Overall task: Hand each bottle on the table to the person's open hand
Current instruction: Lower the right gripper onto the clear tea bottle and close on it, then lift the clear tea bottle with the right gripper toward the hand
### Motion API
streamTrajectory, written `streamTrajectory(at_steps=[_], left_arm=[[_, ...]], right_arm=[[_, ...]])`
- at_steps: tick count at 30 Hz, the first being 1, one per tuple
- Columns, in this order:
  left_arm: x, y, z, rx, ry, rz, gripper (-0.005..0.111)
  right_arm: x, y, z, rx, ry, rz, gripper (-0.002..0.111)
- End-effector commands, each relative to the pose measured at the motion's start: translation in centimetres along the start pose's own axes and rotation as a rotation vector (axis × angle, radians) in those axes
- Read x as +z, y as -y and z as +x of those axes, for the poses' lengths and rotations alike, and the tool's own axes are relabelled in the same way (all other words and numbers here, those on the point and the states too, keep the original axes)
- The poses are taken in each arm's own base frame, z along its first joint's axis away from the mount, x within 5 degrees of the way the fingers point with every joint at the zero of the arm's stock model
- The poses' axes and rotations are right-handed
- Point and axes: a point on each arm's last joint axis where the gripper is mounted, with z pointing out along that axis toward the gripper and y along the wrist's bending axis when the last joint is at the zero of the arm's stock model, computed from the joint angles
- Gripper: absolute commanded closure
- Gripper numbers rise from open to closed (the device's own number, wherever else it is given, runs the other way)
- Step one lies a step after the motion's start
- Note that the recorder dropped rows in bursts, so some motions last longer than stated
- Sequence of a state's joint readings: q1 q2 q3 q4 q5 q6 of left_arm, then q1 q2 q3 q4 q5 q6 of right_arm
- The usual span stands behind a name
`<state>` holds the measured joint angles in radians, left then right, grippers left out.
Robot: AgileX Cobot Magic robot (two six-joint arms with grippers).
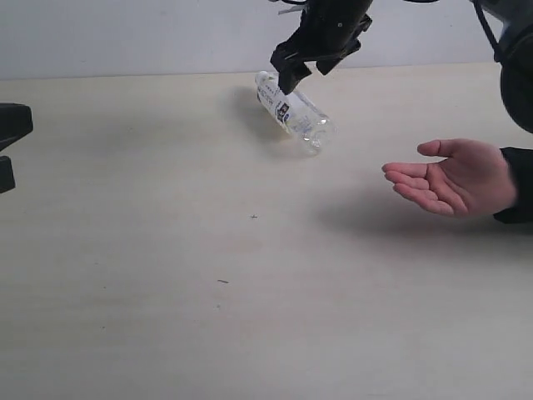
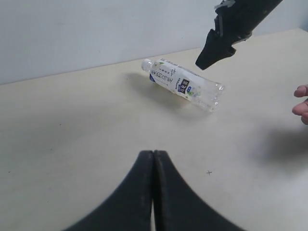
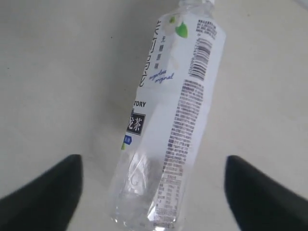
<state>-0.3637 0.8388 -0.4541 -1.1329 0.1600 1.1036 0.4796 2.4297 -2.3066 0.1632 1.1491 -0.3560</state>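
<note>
**Asker:** Which step are you on?

**Me:** The pick-up. My right claw (image 1: pixel 306 73) hangs spread wide over the small clear plastic bottle with the white printed label and white cap (image 1: pixel 293 112). The bottle lies on its side toward the far edge of the pale beige surface (image 1: pixel 166 292). Nothing is gripped. The person's bare open hand (image 1: pixel 450 179) waits palm-up to the right of the bottle, apart from it. It is the only bottle I can see.

**Asker:** And your next move?

**Me:** By my reckoning, I lower until my fingers bracket the body, then clench across the label. Then I lift and carry it sideways over that palm. The thin plastic looks empty and may dent or roll, so a centred squeeze seems wise.

**Asker:** Do your cameras agree?

**Me:** They add to each other. My right wrist view shows the bottle (image 3: pixel 168 120) running between my two dark fingers with a bare gap on each side. It also shows the barcode and small print, but neither the hand nor my height. My left wrist view shows the bottle (image 2: pixel 183 84) side-on with clear space under the right claw (image 2: pixel 224 36), so no contact yet. Only the person's fingertips (image 2: pixel 302 90) show at its edge. It also shows my left claw (image 2: pixel 153 161) clenched on nothing, well away from the bottle.
</note>
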Motion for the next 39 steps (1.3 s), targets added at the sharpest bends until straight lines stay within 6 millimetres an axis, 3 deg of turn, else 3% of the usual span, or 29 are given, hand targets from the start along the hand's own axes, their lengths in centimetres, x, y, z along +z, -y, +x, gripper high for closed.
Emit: streamTrajectory(at_steps=[1, 16, 29, 31, 33, 34, 35, 37, 39], left_arm=[[-0.1, 0.1, 0.1, 0.007, 0.0, 0.004, 0.107], [-0.1, 0.1, 0.1, 0.005, 0.0, 0.004, 0.107], [-0.1, 0.1, 0.1, 0.005, 0.0, 0.004, 0.107], [-0.1, 0.1, 0.1, 0.005, 0.0, 0.004, 0.107], [-0.1, 0.1, 0.1, 0.005, 0.0, 0.004, 0.107], [-0.1, 0.1, 0.1, 0.005, 0.0, 0.004, 0.107], [-0.1, 0.1, 0.1, 0.005, 0.0, 0.004, 0.107], [-0.1, 0.1, 0.1, 0.005, 0.0, 0.004, 0.107], [-0.1, 0.1, 0.1, 0.005, 0.0, 0.004, 0.107]], right_arm=[[1.0, 0.2, -0.1, -0.009, 0.012, -0.004, 0.009], [6.2, 0.8, 0.8, 0.0, 0.01, 0.004, 0.009], [8.1, 0.9, 1.4, 0.008, -0.005, -0.002, 0.017], [8.1, 0.9, 1.5, 0.014, -0.014, -0.008, 0.023], [8.1, 0.8, 1.6, 0.025, -0.028, -0.013, 0.039], [8.1, 0.8, 1.7, 0.04, -0.038, -0.019, 0.057], [8.0, 0.8, 1.7, 0.046, -0.043, -0.021, 0.066], [6.9, 0.5, 1.8, 0.052, -0.075, -0.035, 0.108], [5.7, 0.4, 1.5, 0.093, -0.08, -0.037, 0.108]])
